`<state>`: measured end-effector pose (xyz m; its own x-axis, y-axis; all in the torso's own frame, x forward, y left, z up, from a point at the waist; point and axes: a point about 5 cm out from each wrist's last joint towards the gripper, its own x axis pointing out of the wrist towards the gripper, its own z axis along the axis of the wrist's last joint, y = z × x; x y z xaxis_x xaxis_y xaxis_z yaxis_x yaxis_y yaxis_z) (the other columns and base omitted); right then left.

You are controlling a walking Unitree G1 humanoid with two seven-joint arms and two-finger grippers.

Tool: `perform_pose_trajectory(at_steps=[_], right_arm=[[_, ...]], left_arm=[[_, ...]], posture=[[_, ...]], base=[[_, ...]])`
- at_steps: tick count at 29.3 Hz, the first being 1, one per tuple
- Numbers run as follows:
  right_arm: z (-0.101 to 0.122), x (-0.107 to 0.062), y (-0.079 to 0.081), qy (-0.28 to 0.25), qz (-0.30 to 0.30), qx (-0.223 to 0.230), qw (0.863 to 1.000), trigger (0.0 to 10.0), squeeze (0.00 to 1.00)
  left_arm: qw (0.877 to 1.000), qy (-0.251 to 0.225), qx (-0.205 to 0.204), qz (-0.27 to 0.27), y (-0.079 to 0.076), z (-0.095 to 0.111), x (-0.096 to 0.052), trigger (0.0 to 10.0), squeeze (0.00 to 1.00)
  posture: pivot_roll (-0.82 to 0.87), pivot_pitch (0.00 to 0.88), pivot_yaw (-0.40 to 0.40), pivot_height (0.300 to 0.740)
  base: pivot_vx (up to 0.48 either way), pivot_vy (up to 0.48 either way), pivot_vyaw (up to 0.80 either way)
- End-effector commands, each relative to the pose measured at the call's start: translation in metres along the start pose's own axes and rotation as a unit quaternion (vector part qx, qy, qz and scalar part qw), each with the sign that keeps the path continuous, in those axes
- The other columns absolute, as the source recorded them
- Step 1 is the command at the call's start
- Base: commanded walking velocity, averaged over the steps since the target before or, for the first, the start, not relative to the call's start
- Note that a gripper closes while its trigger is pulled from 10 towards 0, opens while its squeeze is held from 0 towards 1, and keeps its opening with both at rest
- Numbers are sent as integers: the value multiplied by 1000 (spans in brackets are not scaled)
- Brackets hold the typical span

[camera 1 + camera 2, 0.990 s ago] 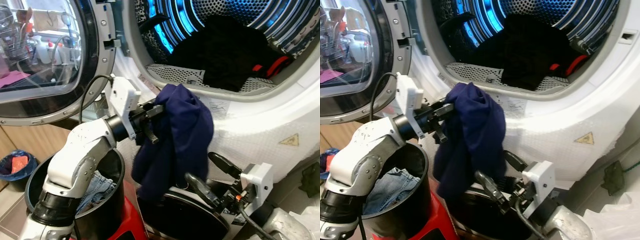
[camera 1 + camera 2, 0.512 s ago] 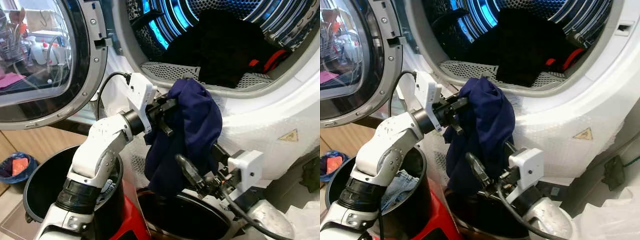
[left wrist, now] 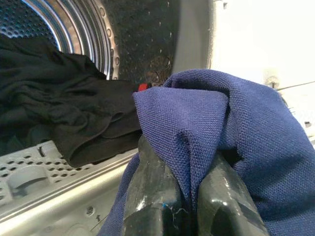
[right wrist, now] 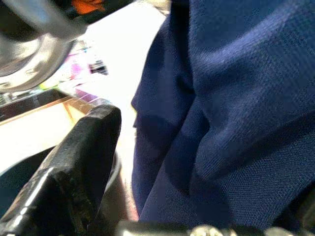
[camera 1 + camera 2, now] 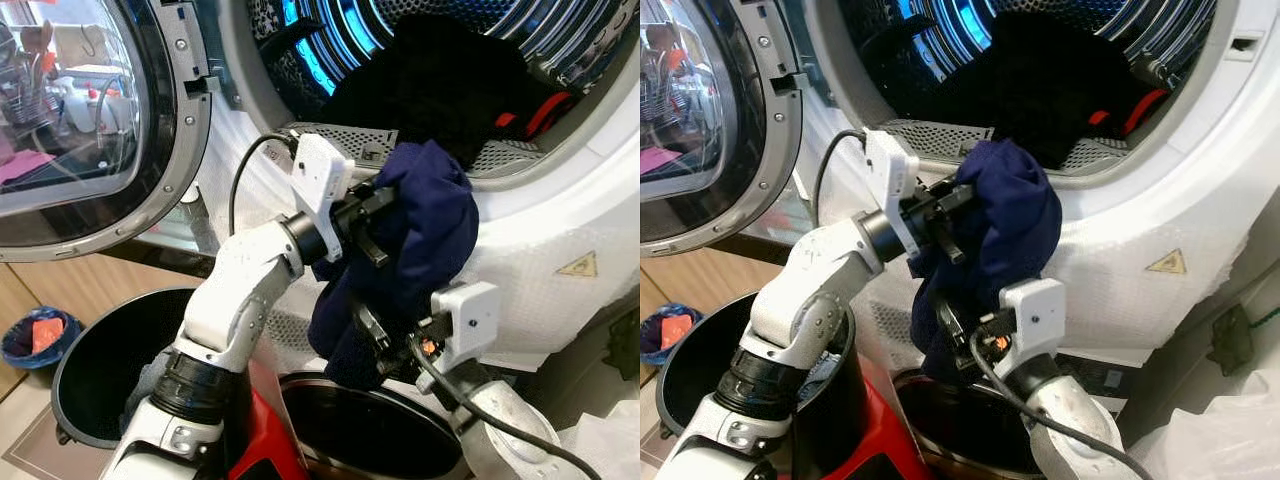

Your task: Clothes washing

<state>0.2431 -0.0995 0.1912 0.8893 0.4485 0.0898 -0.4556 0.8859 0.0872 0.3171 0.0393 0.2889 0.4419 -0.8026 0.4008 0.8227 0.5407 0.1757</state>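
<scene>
At the far left the round glass door (image 5: 80,120) of the washing machine stands swung open, its chrome rim catching reflections. Below it sits a black bucket (image 5: 95,385), smooth and round; the right eye view shows a scrap of denim (image 5: 820,372) inside, behind the arm.

The left end effector (image 5: 385,200) is clenched on a navy garment (image 5: 425,230), a knitted, piqué-like cloth bunched into a rounded lump. It holds that lump up at the lower lip of the drum opening (image 5: 520,185). The left wrist view gives the close detail: the two glossy black fingers (image 3: 152,196) pinch a fold of the navy weave, with the perforated steel drum (image 3: 88,29) and a heap of black clothes (image 3: 64,118) lying inside beyond.

The right end effector (image 5: 368,335) is pressed against the hanging lower part of the garment. Its wrist view shows one black finger (image 4: 74,162) beside navy folds, blurred, so I cannot tell whether it grips.
</scene>
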Motion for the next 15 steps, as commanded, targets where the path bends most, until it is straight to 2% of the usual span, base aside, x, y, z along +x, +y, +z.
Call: perform_pose_trajectory(at_steps=[1,2,4,5,6,7,8,9,10,11,15], right_arm=[[-1,3,-3,8,-15,0,1000,10000,0],[-1,4,-3,9,-17,1,1000,10000,0],[-2,8,-2,11,-24,12,1000,7294,0],[-2,10,-1,12,-24,16,1000,6275,0],[-2,10,-1,12,-24,16,1000,6275,0],[-1,12,-1,13,-26,18,999,4627,0],[-1,13,-1,14,-27,24,999,2353,0],[-1,13,-1,14,-27,24,999,2353,0],[-1,14,-1,14,-29,25,999,1490,0],[-1,15,-1,15,-35,25,999,0,0],[1,17,-5,11,-48,31,998,0,0]], left_arm=[[999,-22,28,-8,-3,13,8,10000,0],[999,-21,29,-4,-3,12,9,10000,0],[999,-28,30,2,-6,13,14,10000,0],[999,-26,26,9,-6,11,17,10000,0],[999,-26,26,9,-6,11,17,10000,0],[999,-26,21,10,-8,10,19,10000,0],[999,-27,22,11,-9,10,22,10000,0],[999,-27,22,11,-9,10,22,10000,0],[999,-29,22,12,-10,10,23,10000,0],[999,-31,20,15,-11,11,25,10000,0],[999,-35,17,18,-14,11,30,10000,0]], posture=[[-81,90,44,740],[-81,90,44,740],[-78,89,46,740],[-78,89,46,740],[-78,89,46,740],[-79,89,46,740],[-78,88,46,740],[-78,88,46,740],[-78,88,46,740],[-80,87,47,740],[-84,83,50,740]], base=[[0,0,0],[0,0,0],[0,0,0],[0,0,0],[0,0,0],[0,0,0],[0,0,0],[0,0,0],[0,0,0],[0,0,0],[0,0,0]])
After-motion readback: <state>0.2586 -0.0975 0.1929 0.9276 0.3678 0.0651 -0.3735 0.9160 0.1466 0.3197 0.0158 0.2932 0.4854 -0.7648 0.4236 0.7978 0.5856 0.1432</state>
